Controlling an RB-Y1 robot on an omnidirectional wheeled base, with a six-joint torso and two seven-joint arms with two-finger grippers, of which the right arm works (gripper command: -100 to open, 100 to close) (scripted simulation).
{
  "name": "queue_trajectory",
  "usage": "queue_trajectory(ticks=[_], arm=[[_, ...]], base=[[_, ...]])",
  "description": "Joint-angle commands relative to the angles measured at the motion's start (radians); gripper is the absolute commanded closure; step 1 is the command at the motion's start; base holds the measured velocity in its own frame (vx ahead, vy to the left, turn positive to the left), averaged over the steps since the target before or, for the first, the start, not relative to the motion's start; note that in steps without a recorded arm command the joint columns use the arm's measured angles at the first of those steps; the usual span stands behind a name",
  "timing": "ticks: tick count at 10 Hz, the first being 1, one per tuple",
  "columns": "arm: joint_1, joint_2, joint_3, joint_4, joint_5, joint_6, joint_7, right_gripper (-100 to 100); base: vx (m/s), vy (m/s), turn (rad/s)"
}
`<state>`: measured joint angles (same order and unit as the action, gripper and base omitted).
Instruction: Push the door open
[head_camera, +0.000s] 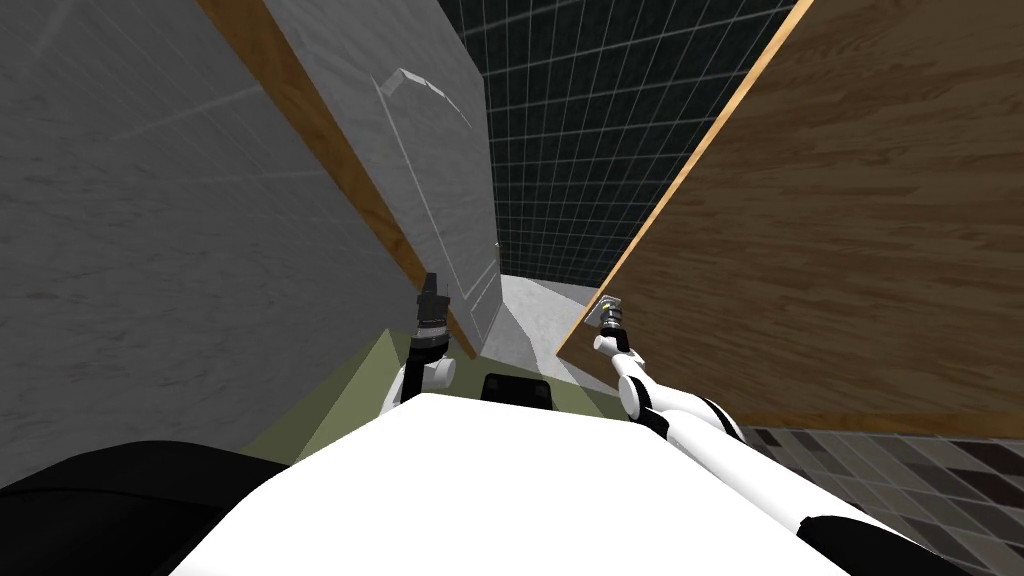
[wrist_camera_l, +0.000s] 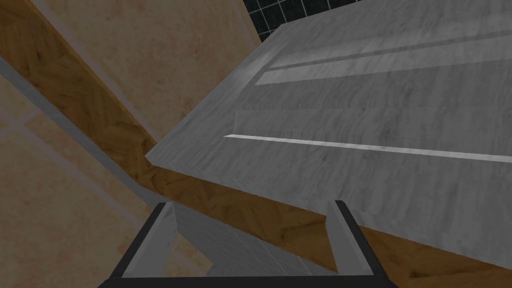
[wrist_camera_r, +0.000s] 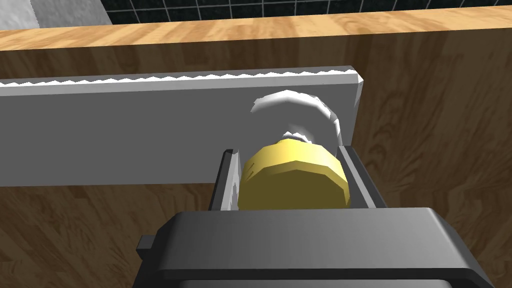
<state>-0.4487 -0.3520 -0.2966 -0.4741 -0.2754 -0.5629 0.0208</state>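
Wooden door (head_camera: 850, 220) fills right half of head view, free edge slanting from top centre down to middle. Yellow knob (wrist_camera_r: 292, 175) sits at edge's lower end, on grey plate (wrist_camera_r: 125, 130). My right gripper (head_camera: 608, 314) clenched on knob, fingers pressing its sides, door face straight ahead. I judge right arm makes push, forward along gripper.

My left gripper (wrist_camera_l: 252, 207) released, fingers apart, centre-left, near wooden frame (wrist_camera_l: 90, 110) and grey panelled slab (wrist_camera_l: 375, 150).

Gap at centre shows grey floor (head_camera: 530, 310), dark gridded area (head_camera: 600, 120) above it.
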Motion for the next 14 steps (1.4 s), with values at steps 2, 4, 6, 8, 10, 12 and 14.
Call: queue_trajectory(ticks=[2, 4, 6, 8, 10, 12, 14], arm=[[0.003, -0.003, -0.044, -0.022, -0.015, 0.003, 0.041, 100], [-0.004, 0.003, -0.066, -0.013, -0.024, 0.001, 0.065, 100], [-0.013, 0.010, -0.095, -0.002, -0.034, -0.001, 0.095, 100], [-0.013, 0.010, -0.095, -0.002, -0.034, -0.001, 0.095, 100], [-0.023, 0.017, -0.126, 0.011, -0.045, -0.003, 0.128, 100], [-0.031, 0.023, -0.151, 0.021, -0.054, -0.004, 0.155, 100], [-0.036, 0.027, -0.168, 0.028, -0.060, -0.006, 0.173, 100]], base=[[0.155, 0.003, -0.054], [0.150, 0.014, -0.039], [0.191, 0.013, -0.086], [0.097, -0.009, -0.014], [0.163, 0.008, -0.066], [0.192, 0.025, -0.065], [0.137, 0.020, -0.048]])
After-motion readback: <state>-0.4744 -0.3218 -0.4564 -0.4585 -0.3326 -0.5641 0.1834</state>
